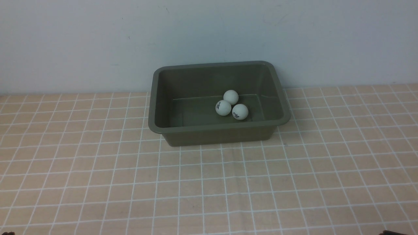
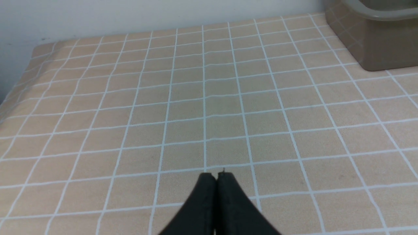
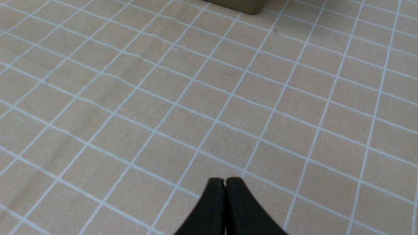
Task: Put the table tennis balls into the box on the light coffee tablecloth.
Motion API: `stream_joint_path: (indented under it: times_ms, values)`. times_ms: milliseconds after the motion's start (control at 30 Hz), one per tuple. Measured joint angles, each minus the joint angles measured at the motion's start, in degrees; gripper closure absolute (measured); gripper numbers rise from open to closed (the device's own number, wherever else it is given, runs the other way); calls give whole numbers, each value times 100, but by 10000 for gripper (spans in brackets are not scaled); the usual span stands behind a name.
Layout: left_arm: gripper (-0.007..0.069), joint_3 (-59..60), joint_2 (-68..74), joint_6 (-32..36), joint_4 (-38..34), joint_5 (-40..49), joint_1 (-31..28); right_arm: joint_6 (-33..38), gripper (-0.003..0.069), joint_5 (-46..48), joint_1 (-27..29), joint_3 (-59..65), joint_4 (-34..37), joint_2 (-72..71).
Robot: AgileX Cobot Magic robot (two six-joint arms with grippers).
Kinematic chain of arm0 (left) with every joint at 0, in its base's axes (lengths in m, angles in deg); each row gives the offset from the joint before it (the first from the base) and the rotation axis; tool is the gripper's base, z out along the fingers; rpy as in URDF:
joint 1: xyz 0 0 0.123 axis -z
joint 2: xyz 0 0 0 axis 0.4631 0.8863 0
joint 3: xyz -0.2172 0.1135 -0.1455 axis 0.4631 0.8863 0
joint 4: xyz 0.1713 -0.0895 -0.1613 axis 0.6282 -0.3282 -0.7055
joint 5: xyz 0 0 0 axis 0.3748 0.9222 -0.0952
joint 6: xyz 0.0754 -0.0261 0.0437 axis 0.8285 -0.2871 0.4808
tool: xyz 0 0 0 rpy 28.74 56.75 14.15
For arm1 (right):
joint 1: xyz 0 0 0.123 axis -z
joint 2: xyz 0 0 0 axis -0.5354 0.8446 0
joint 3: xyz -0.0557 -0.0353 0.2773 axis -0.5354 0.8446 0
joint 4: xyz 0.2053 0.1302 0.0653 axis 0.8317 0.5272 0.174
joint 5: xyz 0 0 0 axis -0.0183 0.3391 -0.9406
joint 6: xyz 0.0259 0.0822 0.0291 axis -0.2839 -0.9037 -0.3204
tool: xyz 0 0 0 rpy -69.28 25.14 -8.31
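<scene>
Balls in box, both claws closed and empty

Box (image 1: pixel 218 130), olive green, sits on the cloth (image 1: pixel 209 182) toward the far edge of the worktop, near the wall (image 1: pixel 98 42). All three balls (image 1: pixel 231 97) lie on its floor, right of centre, clustered and touching or nearly so. Two front balls carry a small dark logo; print too small to read. Rear ball shows no visible mark from this angle.

Left claw (image 2: pixel 216 176): black fingers pressed tip to tip, holding nothing, over bare cloth. Corner of box visible in the left wrist view, well apart from the claw.

Right claw (image 3: pixel 224 181): same, fingers together, nothing between them, over bare cloth. Only a sliver of box base shows in the right wrist view, well apart.

Neither arm properly shows in the front view. Cloth lies flat with slight ripples.
</scene>
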Motion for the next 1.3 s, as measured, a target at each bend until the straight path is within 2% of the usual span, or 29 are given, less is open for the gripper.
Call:
stream_joint_path:
  times_ms: [1300]
  values:
    - [683, 0, -11, -73, 12, 7, 0, 0, 674, 38, 6, 0, 0, -125]
